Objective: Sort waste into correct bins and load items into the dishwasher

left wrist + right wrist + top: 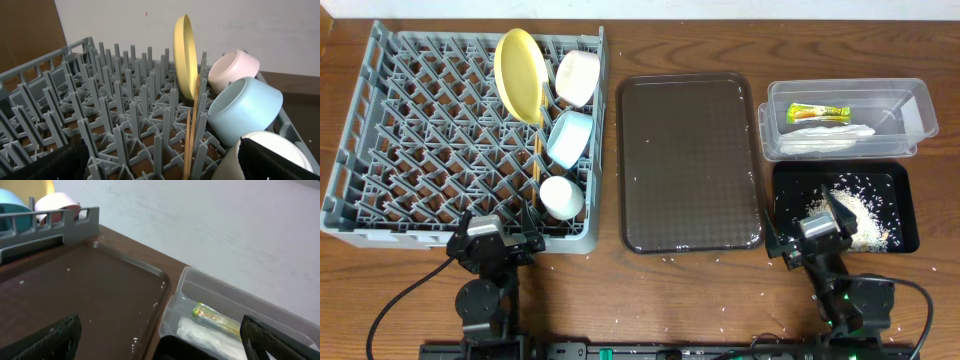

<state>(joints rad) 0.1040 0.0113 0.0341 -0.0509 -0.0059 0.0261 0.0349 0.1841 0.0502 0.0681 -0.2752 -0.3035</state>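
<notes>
We see both arms folded low at the 6 o'clock edge of the table (620, 295). The left gripper (498, 238) sits at the near rim of the grey dish rack (410, 150) and points toward 12 o'clock. The right gripper (818, 224) hangs over the 7 o'clock corner of the black tray (905, 190). In each wrist view the fingers (45, 162) are spread to the lower corners of the frame, so both jaws are released and hold nothing.

In the rack we find the yellow plate (520, 72) on edge, with the pink bowl (577, 77) at its 3 o'clock. The light blue bowl (569, 138) and white cup (561, 197) follow toward 6 o'clock, with the chopsticks (536, 165) beside them. From the left wrist, the chopsticks stand dead ahead between the fingers, and the cup is just beside the right one.

The clear tub (912, 100), at the black tray's 12 o'clock, holds the wrapper (820, 112) and the napkin (820, 136). We cannot read the wrapper's print. The rice (868, 212) lies in the black tray, at the right gripper's 2 o'clock. The brown serving tray (688, 160) lies between rack and bins.
</notes>
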